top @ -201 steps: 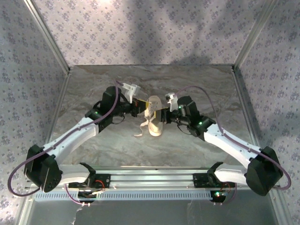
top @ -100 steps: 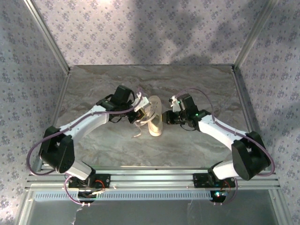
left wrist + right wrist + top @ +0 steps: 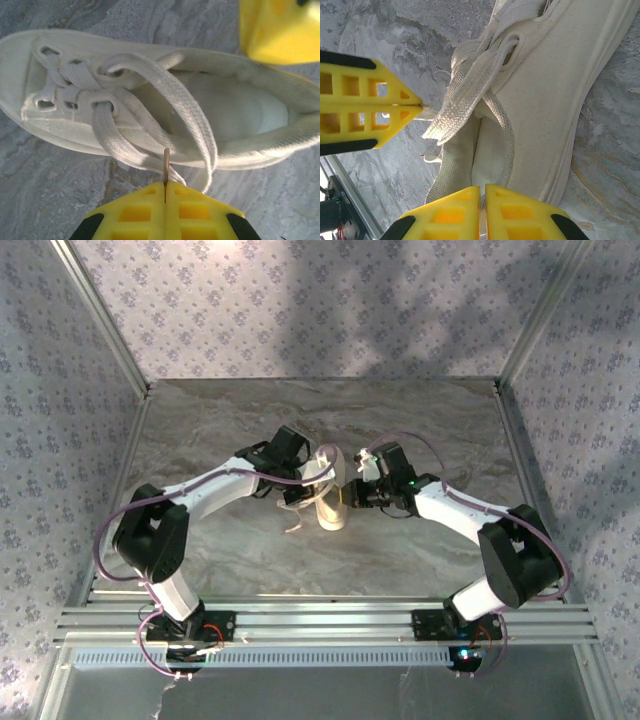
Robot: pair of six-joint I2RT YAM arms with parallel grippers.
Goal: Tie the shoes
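One sneaker, toe far, heel near | left gripper pinching lace tip | right gripper closed

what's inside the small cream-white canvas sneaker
Inside the small cream-white canvas sneaker, a pale fabric lining shows at the heel end, with one flat white lace draped across the opening. The toe end cannot be seen: the laced upper covers it.
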